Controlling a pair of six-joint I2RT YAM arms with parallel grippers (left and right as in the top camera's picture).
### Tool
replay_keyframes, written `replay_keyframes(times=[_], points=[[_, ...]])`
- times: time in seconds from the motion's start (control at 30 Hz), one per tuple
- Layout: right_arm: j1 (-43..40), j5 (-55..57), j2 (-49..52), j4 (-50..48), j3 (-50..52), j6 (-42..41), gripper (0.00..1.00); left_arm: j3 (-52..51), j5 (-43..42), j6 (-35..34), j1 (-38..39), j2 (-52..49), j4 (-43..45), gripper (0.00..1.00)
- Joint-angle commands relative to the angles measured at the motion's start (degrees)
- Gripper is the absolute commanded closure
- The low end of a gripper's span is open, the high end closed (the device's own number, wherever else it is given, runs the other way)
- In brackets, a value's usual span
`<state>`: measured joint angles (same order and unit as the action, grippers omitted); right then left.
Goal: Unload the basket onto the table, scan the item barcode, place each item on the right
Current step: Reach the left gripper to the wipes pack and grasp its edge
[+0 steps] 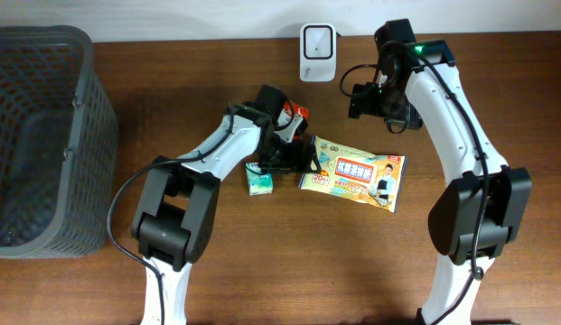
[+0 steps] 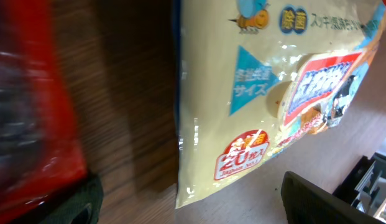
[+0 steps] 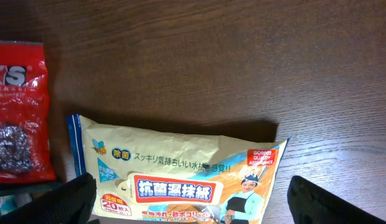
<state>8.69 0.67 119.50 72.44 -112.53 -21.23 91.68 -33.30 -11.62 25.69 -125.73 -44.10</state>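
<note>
Yellow wipes packet (image 1: 357, 178) flat on the bench (image 1: 172, 108), left jaws at its short end.
Left jaws stand wide, straddling that end, not closed on it; right jaws wide, empty, above it, nearer the scanner (image 1: 317, 41). Long axis runs arm to arm. Label: "抗菌濕抹紙", "除菌", "20".

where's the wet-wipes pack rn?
Overhead view: the wet-wipes pack lies flat mid-table, just right of the left tool, below the white scanner, with the red packet up-left of it.
</note>
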Motion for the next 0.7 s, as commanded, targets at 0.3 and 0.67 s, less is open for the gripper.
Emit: replay_keyframes(times=[0.3,0.67], points=[[-0.09,0.94,-1.14,-0.07,-1.01,-0.68,0.01,-0.81,3.10,-2.40,3.15,-3.26,2.49,0.26],[-0.09,0.94,-1.14,-0.07,-1.01,-0.68,0.01,-0.79,3.34,-4.85,3.13,-6.82,2.91,1.00]])
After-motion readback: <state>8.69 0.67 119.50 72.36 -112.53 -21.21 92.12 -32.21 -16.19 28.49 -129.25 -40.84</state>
